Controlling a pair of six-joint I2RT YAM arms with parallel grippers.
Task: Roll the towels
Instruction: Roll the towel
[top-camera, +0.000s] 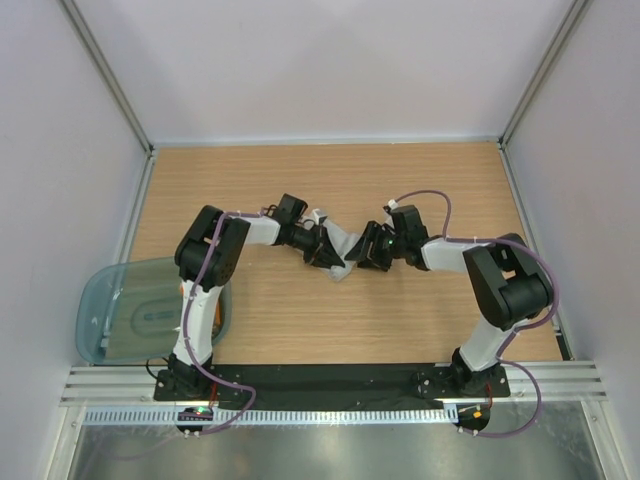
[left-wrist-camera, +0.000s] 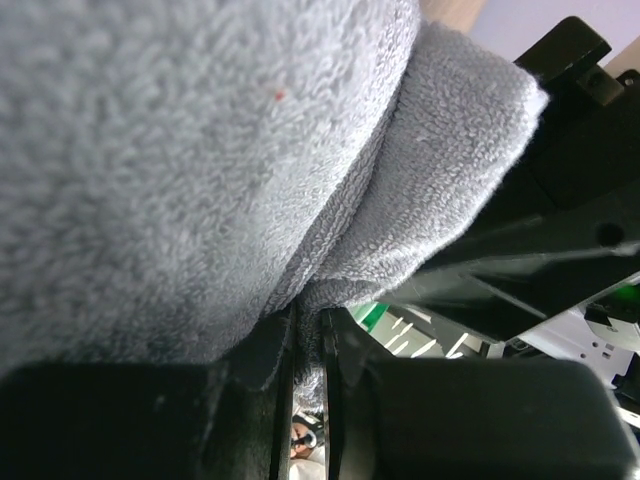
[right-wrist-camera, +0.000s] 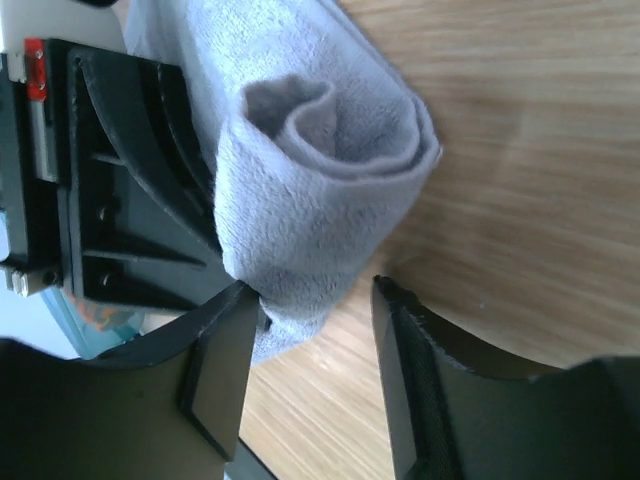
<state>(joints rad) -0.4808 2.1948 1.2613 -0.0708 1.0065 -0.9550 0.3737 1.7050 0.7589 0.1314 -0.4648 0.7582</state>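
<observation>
While both grippers crowd it at mid-frame in the top view — place: the towel (top-camera: 343, 247) lies on the table (top-camera: 420, 190), at the centre, between the two.
Jaws, left gripper (left-wrist-camera: 305, 400): all but together, with a grey fold seemingly nipped in the slit.
Jaws, right gripper (right-wrist-camera: 310, 340): apart, straddling the lower edge of the roll's end. The finger at lower left touches cloth; the other stands clear.
Handling: light, plush and limp, with no stiffness of its own, so a slack roll would likely spring open if let go. Not fragile, and it should grip well.
Where to hold: across the roll's body, pinching all layers and the loose outer flap, rather than one edge.
Axis: in the right wrist view the spiral end faces the camera at upper centre, and the length runs away to the upper left.
Top view: grey shows as a short diagonal strip — upper left to lower right — and the grippers hide the rest.
</observation>
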